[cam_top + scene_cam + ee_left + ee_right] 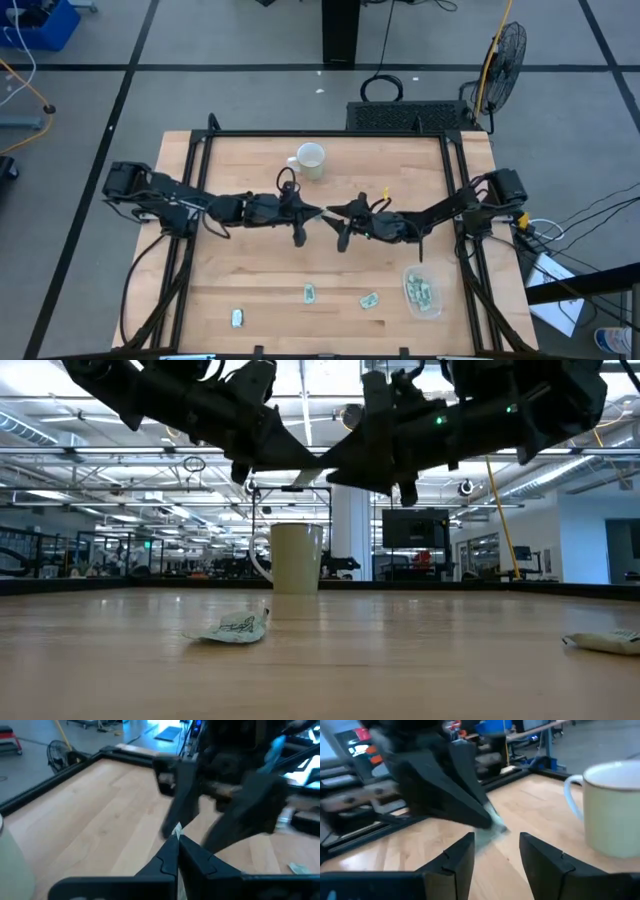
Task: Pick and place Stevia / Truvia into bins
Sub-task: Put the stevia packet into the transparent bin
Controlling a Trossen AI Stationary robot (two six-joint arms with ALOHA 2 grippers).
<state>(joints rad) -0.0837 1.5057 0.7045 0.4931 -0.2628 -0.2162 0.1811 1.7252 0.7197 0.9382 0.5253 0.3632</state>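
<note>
The left gripper (176,837) pinches a small, pale green paper packet (176,829) at one end. It looks light and floppy. The right gripper (496,845), at 3 o'clock, is partly open to grab its free end.

- Left arm (190,208): matte black all over, chunky jointed segments, with a boxy black housing at its base.
- Right arm (440,212): the same dark build, black cables looping along the links.
- There's a small yellow tag (385,194) sticking up on the right arm near the wrist.
- A tiny green indicator light (437,421) glows on the dark body in the low view.
- Left pincer (176,840): two black, tapered, wedge-shaped fingers.
- Right pincer (496,851): blunt black fingers with stepped inner edges.
</note>
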